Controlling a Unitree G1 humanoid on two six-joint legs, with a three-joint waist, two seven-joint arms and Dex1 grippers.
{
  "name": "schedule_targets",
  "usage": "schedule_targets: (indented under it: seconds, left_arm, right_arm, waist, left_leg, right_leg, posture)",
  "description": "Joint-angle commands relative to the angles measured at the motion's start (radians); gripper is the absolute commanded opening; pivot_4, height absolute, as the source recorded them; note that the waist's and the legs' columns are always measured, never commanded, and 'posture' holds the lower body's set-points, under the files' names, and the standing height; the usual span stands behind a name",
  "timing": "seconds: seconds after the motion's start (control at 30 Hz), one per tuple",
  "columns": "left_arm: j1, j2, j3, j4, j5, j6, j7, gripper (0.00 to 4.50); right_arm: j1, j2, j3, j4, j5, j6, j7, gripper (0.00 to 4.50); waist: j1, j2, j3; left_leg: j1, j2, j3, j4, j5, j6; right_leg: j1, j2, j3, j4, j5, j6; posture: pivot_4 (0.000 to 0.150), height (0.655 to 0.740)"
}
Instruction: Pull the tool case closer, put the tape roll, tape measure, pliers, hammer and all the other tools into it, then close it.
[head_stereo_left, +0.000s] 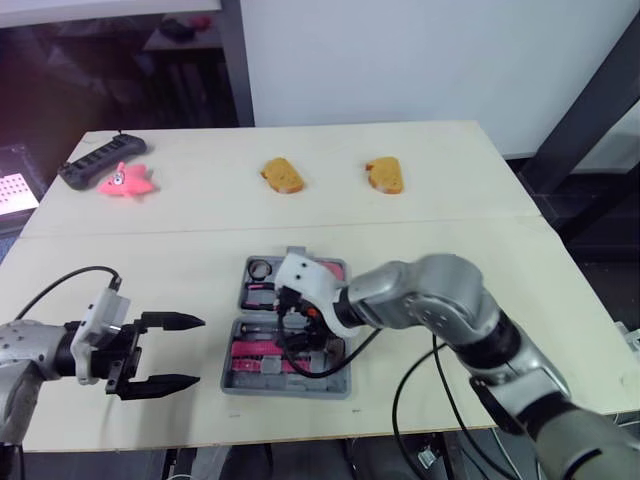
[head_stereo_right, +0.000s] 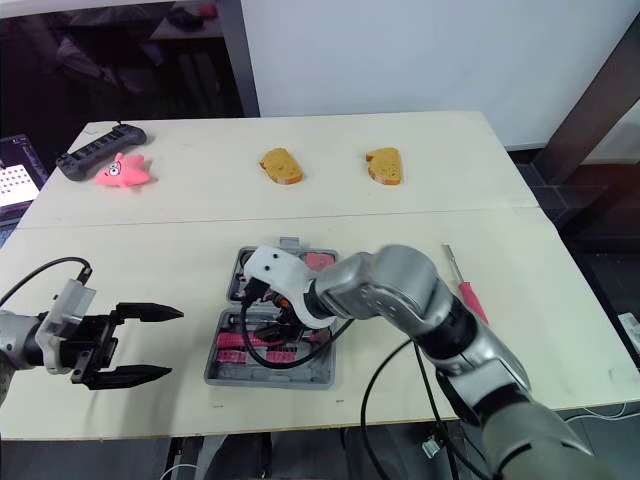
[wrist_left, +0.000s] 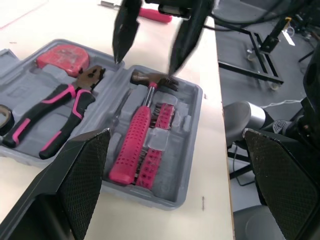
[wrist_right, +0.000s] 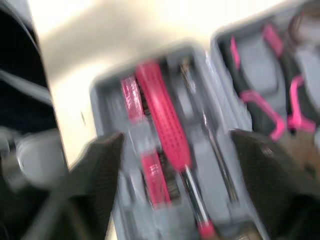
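The grey tool case (head_stereo_left: 290, 389) lies open near the table's front edge. In it rest a pink-handled hammer (wrist_left: 134, 146), pliers (wrist_left: 60, 107), a red tape measure (wrist_left: 62, 55) and a black tape roll (head_stereo_left: 260, 268). My right gripper (wrist_left: 145, 65) hovers just over the case's front half, above the hammer head, open and holding nothing. My left gripper (head_stereo_left: 197, 351) stands open to the left of the case, fingers pointing at it, a short gap away. A pink-handled screwdriver (head_stereo_right: 465, 290) lies on the table to the right of the case.
Two bread pieces (head_stereo_left: 283, 176) (head_stereo_left: 386, 175) sit at the back middle of the table. A pink toy (head_stereo_left: 126, 182) and a black controller (head_stereo_left: 100, 158) are at the back left. The table's front edge (head_stereo_left: 300, 432) runs close in front of the case.
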Motion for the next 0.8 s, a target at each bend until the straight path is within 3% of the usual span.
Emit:
schedule_targets:
  seconds: [0.03,0.13,0.17,0.5,0.8]
  left_arm:
    - [-0.018,0.003,0.002,0.001,-0.008,0.006,0.001,4.50]
    - [-0.032,0.003,-0.003,0.012,-0.004,0.006,0.002,4.50]
    - [-0.035,0.004,-0.004,0.014,-0.003,0.006,0.002,4.50]
    - [-0.024,0.007,0.010,0.000,-0.009,0.014,0.014,4.50]
    - [-0.014,0.006,0.014,-0.012,-0.013,0.017,0.022,4.50]
  right_arm:
    - [0.145,-0.006,-0.033,-0.076,-0.066,-0.302,0.132,1.71]
    - [0.244,-0.098,0.092,-0.062,-0.258,-0.577,0.258,0.16]
    - [0.266,-0.117,0.117,-0.054,-0.292,-0.619,0.288,0.07]
    - [0.330,-0.066,0.176,0.126,-0.489,-0.784,0.356,0.07]
    - [0.331,0.006,0.190,0.272,-0.618,-0.702,0.327,0.07]
  waist:
    - [0.001,0.000,0.000]
    - [0.001,0.000,0.000]
    - [0.001,0.000,0.000]
    - [0.008,0.000,0.000]
    - [0.025,0.000,0.000]
  left_leg:
    - [0.000,0.000,0.000,0.000,0.000,0.000]
    - [0.000,0.000,0.000,0.000,0.000,0.000]
    - [0.000,0.000,0.000,0.001,0.000,0.000]
    - [0.001,0.000,0.000,0.003,0.000,0.000]
    - [0.001,0.000,0.000,0.007,0.000,0.000]
  right_leg:
    - [0.000,0.000,0.000,0.000,0.000,0.000]
    - [0.001,0.001,0.000,0.000,0.000,0.000]
    - [0.001,0.000,0.000,0.000,0.000,0.000]
    - [0.003,0.001,0.000,0.000,0.000,0.000]
    - [0.005,0.001,0.000,0.001,0.000,0.000]
  posture:
    - [0.150,0.7400]
    - [0.150,0.7400]
    - [0.150,0.7400]
    - [0.150,0.7400]
    - [0.150,0.7400]
